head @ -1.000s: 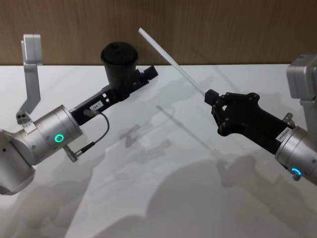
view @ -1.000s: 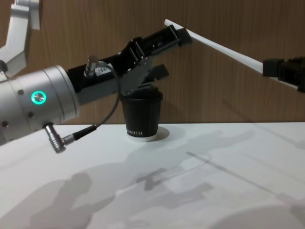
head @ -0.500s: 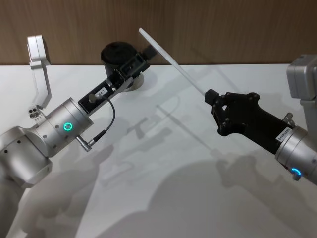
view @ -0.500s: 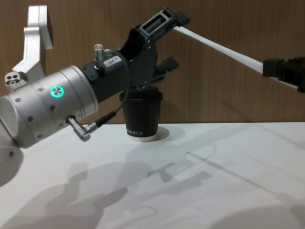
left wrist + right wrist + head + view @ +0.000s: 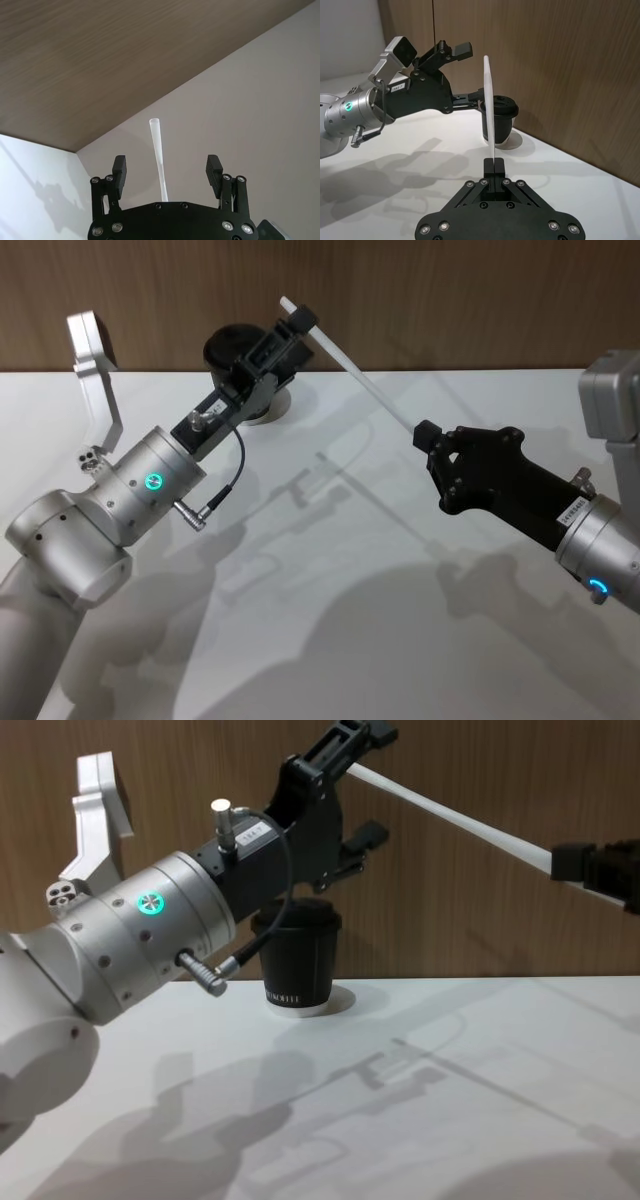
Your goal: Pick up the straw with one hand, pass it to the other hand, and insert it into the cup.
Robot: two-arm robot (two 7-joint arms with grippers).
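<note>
- Left arm, with a fat silver cylindrical wrist carrying a green ring light point(image 5: 152, 480) and a thin black cable with a metal plug point(image 5: 228, 475): it reaches up and forward from the left side of the white counter point(image 5: 330, 590).
- Long black left gripper point(image 5: 298, 332) point(image 5: 368, 782) point(image 5: 166, 165): it is raised above the counter, higher than the cup. Its fingers are spread wide, one on each side of the straw's free end. In the left wrist view a clear gap shows between the straw and each finger, so it is touching neither.
- Small black paper cup with a black domed lid and a white base rim point(image 5: 232, 345) point(image 5: 297, 965) point(image 5: 499, 122): it stands upright at the back of the counter, close to the brown wooden wall point(image 5: 450, 300). In the chest view it sits below the left gripper, partly behind the gripper and the thin black cable.
- Long, thin, straight white straw point(image 5: 360, 380) point(image 5: 450, 818) point(image 5: 157, 150) point(image 5: 489, 100): it is held in the air, clear of the counter and outside the cup. It is tilted, rising from the right gripper toward the robot's left. Its upper end lies between the left gripper's fingers.
- Plain black blocky right gripper point(image 5: 422, 432) point(image 5: 493, 162) point(image 5: 565, 860): it is on the right side, above the counter and well apart from the cup. Its short fingers are pinched together on the straw's lower end.
</note>
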